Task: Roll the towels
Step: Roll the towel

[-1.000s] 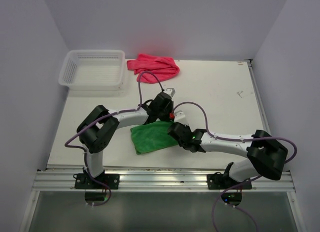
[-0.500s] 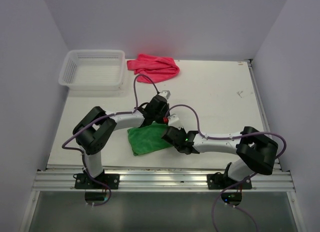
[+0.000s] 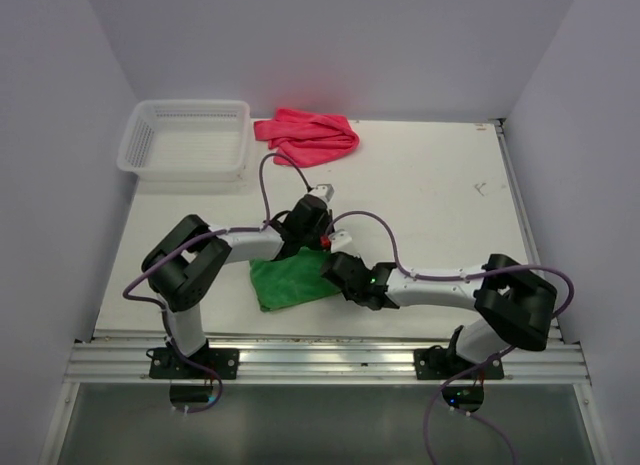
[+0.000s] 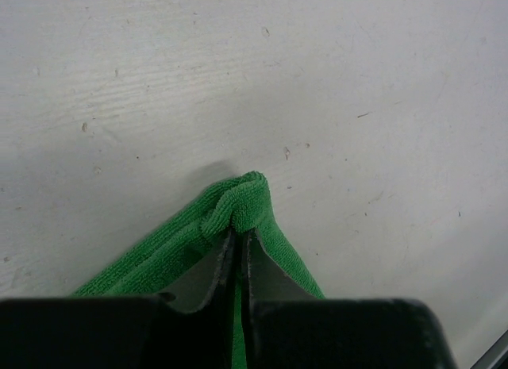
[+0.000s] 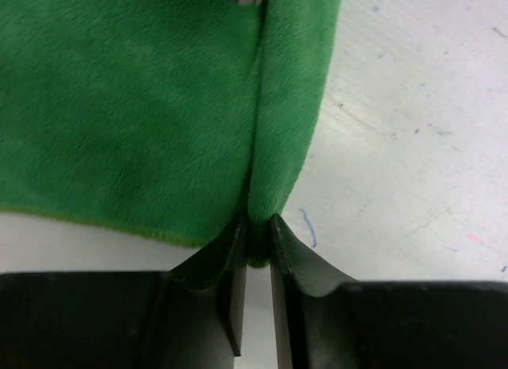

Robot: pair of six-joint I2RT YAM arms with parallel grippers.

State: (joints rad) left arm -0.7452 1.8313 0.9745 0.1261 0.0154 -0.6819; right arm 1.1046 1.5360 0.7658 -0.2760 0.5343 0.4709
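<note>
Green towel (image 3: 290, 282) lay on table (image 3: 440, 195), near front edge, between two arms. Left hand (image 4: 238, 236) pinched one corner of green towel, fingers pressed tight on bunched tip. Right hand (image 5: 255, 226) was letting go of folded edge of same towel, cloth still between its opening fingers. Pink towel (image 3: 308, 137) lay crumpled at back of table, just beside white basket (image 3: 185, 140).

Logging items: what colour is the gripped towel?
The towel is green; right wrist view shows it best.
</note>
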